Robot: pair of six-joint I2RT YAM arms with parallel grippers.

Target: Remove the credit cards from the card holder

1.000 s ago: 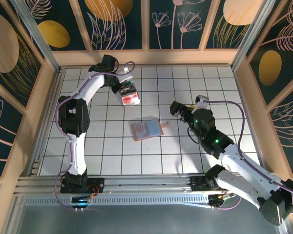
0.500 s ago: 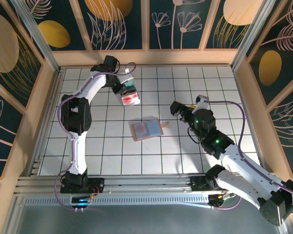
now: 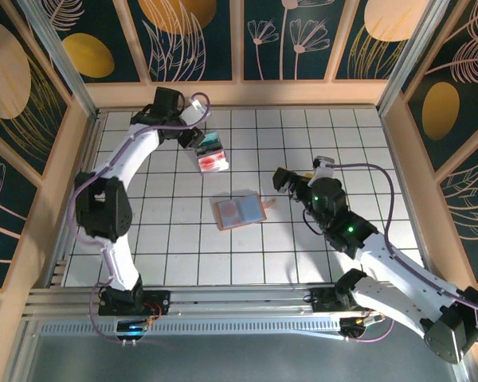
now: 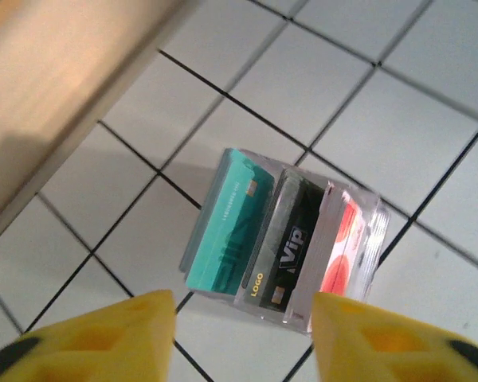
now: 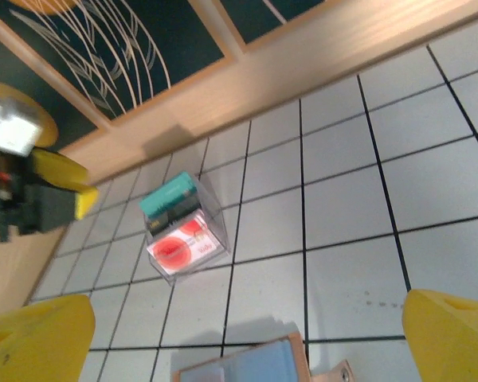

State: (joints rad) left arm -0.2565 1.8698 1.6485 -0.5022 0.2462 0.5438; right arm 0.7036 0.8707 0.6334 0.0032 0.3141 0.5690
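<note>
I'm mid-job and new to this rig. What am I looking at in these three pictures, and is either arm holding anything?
Two white arms are bolted at the near edge of a table. The overhead picture looks down from behind them: left arm on the left, right arm on the right. On the table lie the card holder, opened flat in the middle, and a clear box of cards farther back. The other two pictures come from cameras on the wrists. The yellow wedges there are the left fingers, open and pointed at the box, and the right fingers, open too, with the holder's edge at the bottom of their view. Nothing is held.
</note>
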